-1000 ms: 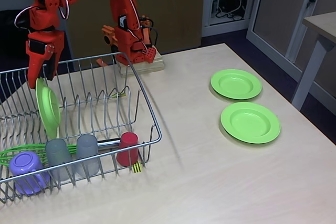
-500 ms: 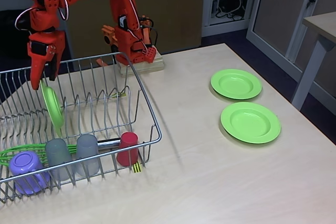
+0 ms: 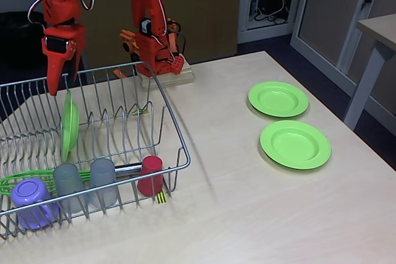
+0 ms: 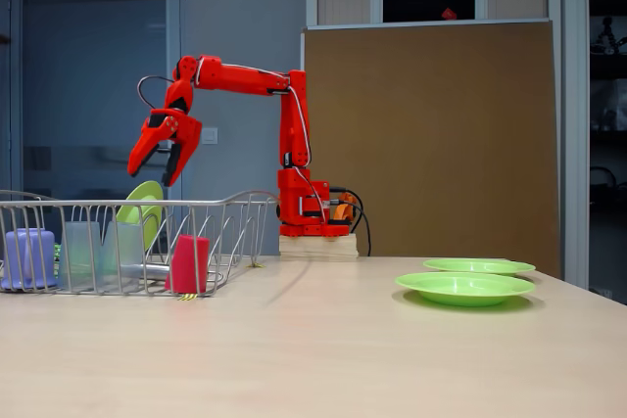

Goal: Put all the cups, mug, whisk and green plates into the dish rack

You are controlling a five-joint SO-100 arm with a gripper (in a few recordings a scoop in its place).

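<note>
A pale table carries the dish rack, which holds the cups, mug, whisk and one upright plate. Above it the gripper hangs spread, empty. Next: the two plates remaining outside.

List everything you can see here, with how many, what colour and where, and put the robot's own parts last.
dish rack: one, silver wire, left part of the table.
green plates: three, lime green; one on edge between the rack's prongs, two flat on the table at the right.
cups: two grey, one red, upside down along the rack's front.
mug: one, lilac, rack's front left corner.
whisk: one, green loops, lying behind the cups.
table: one, pale wood.
arm: one, red, based behind the rack.
hand: one, red, open, above the racked plate.
</note>
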